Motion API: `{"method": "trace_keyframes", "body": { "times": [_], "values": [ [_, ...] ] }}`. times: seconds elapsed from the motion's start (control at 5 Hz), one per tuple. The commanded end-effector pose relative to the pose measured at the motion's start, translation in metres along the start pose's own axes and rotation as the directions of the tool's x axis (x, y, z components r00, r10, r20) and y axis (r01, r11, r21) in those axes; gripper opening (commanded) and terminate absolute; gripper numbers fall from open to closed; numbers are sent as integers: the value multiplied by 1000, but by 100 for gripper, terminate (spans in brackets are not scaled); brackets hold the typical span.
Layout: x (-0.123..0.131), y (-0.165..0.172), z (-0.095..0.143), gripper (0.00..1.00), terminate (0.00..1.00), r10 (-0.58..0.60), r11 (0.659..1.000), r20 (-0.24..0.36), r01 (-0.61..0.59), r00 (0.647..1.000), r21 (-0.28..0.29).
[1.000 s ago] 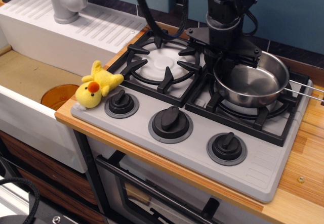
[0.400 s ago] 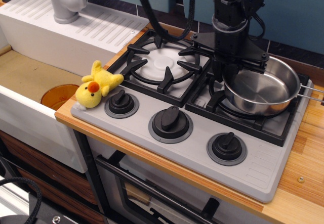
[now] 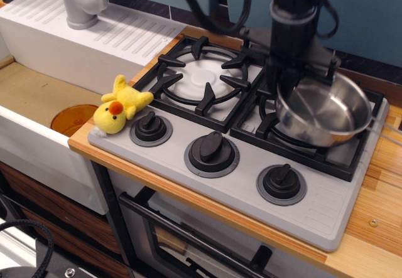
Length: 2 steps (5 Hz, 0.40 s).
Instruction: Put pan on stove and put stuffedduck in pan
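The shiny steel pan (image 3: pixel 323 112) hangs tilted just above the right burner grate of the grey stove (image 3: pixel 326 209), its image slightly blurred. Its wire handle points right over the wooden counter. My gripper (image 3: pixel 286 80) comes down from above and is shut on the pan's back-left rim. The yellow stuffedduck (image 3: pixel 119 105) with an orange beak lies at the stove's front-left corner, beside the left knob (image 3: pixel 151 128), far from the gripper. The left burner (image 3: pixel 201 77) has nothing on it.
A white sink (image 3: pixel 38 146) lies left of the stove with an orange disc (image 3: pixel 70 118) in it. A grey faucet (image 3: pixel 81 2) and a white ribbed drainboard (image 3: pixel 107 30) stand at the back left. Wooden counter (image 3: pixel 377 209) runs to the right.
My gripper has carried the pan a little to the right and up over the right burner. The pan now tilts more. The duck has not moved.
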State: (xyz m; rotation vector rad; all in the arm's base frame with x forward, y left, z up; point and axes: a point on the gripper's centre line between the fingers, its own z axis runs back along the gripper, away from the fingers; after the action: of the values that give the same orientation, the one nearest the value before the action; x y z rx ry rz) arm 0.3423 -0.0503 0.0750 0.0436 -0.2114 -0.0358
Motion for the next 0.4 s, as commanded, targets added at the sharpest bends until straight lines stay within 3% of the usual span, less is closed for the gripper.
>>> {"method": "trace_keyframes", "body": {
  "times": [0.0,0.2],
  "values": [
    [32,40,56,0,0,-75,997,51,75,996,12],
    [43,64,61,0,0,-111,994,42,111,993,20]
  ]
}}
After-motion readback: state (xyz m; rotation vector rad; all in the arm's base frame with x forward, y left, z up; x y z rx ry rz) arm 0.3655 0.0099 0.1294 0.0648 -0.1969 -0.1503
